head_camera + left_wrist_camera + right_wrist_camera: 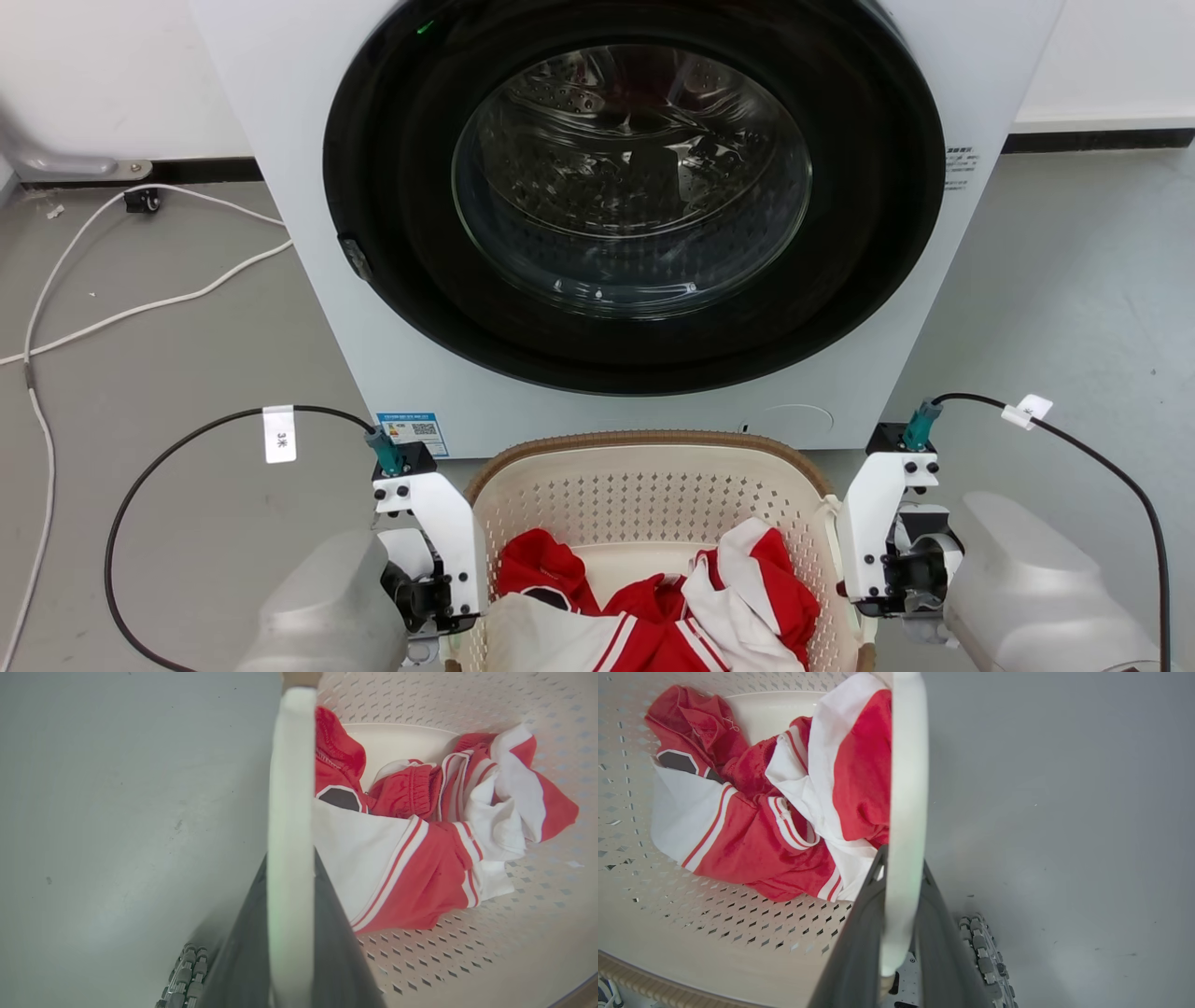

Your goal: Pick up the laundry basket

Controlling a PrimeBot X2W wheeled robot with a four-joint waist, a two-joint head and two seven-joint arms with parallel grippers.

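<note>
Low at 6 o'clock in the head view, close under the washer door: the laundry basket, with red-and-white clothes heaped in its bottom. Cannot tell whether lifted off the floor or resting on it.

Most likely trouble: tipping. Carried by nothing but two thin white handles, so prone to tilt toward 3 or 9 o'clock with any uneven rise of the arms, sending the clothes sliding against one wall. Slipping as well: smooth plastic pinched between smooth dark fingers, so perhaps a handle pulling free once the full weight comes on. Also a knock against the washing machine at 12 o'clock if swung forward, the far rim lying almost at the front panel. Possibly a snag from the tagged black cable looping off the left wrist toward 9 o'clock, and from its twin toward 3 o'clock.

Left tool: closed on the left handle, one finger on each face of the band, no gap to be seen. Right tool: likewise clamped on the right handle, fingers tight against both sides. Nothing else touched by either.
</note>
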